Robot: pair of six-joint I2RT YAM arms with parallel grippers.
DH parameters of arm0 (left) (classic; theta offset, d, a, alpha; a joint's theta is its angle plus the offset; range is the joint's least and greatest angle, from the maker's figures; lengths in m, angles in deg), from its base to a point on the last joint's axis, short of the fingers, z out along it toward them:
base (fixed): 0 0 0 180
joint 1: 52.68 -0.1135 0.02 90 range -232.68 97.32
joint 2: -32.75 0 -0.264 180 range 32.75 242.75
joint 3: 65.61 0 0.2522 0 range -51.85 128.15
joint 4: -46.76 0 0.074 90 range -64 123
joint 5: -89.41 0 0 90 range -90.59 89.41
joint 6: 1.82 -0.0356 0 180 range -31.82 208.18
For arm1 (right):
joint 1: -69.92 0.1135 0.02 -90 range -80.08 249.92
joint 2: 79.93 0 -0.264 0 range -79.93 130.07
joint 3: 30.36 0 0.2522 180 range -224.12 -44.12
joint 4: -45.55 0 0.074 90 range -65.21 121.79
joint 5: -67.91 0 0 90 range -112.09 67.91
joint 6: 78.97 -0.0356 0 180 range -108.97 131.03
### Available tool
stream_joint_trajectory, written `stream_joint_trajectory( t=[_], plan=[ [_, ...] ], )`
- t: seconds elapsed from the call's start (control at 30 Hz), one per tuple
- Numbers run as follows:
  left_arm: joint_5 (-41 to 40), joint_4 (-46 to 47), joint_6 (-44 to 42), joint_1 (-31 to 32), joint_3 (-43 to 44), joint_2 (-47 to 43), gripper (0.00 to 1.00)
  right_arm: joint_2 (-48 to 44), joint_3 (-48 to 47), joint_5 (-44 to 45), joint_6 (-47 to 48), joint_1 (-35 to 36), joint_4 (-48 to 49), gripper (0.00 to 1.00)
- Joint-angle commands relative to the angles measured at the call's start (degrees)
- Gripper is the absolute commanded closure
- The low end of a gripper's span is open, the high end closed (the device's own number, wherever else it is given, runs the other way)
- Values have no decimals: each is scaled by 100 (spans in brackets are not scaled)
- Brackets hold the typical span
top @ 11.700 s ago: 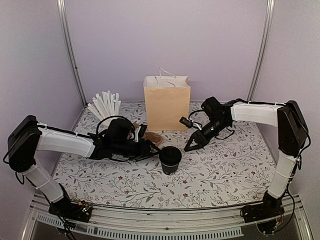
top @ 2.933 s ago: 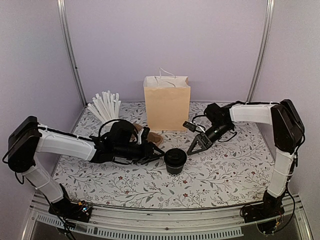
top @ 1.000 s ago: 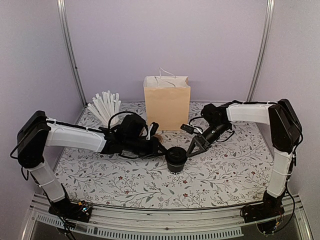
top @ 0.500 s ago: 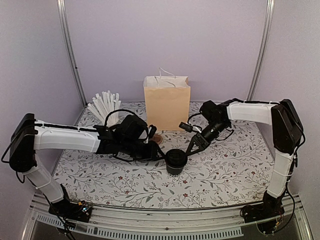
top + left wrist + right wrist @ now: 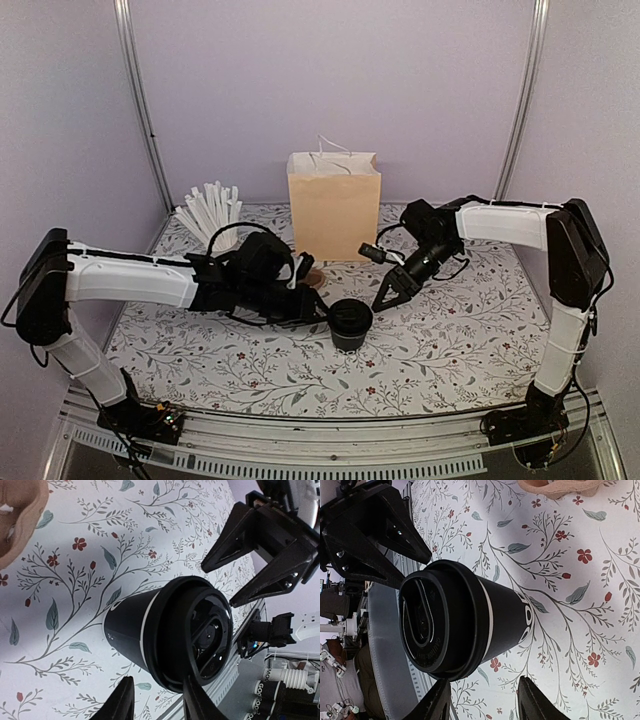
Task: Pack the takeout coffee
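Cup (image 5: 350,322) stands upright at mid-counter, its lid (image 5: 427,620) on, between the two hands and gripped by neither. At its 9 o'clock the left hand (image 5: 318,308) lies low with its fingers partly spread, holding nothing, their tips just short of the cup's wall. At its 1 o'clock the right hand (image 5: 387,298) points down at the lid's edge, fingers likewise spread and empty. A carrier (image 5: 25,515) lies near at 11 o'clock, and the bag (image 5: 334,205) stands open-topped further back at 12 o'clock on the counter (image 5: 450,340). By my reading the capping step is about finished, though I cannot tell if the lid is pressed home all round. Next comes the grasp: one hand should close on the wall below the lid's rim, keep the cup upright, lift it and lower it through the bag's mouth, while the other hand clears off.
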Motion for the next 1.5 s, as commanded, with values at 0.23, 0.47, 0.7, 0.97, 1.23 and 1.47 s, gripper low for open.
stream_joint_trajectory(
  t=[0.23,0.47,0.7,0.97,1.23,1.47],
  plan=[
    [218,330,-117,-190,3,317,64,7,-185,-303,246,310,-95,51],
    [200,327,-407,-459,248,441,65,-263,164,-307,303,383,-121,50],
    [366,318,-578,-503,566,675,65,-514,410,-330,331,388,-68,49],
    [43,3,-513,-504,394,157,63,-500,483,-149,349,363,-96,49],
    [318,373,278,-504,-545,-431,62,-523,226,-250,208,92,-26,54],
    [826,1335,745,-495,-876,-271,63,-126,-77,-113,-43,-11,74,60]
  ],
)
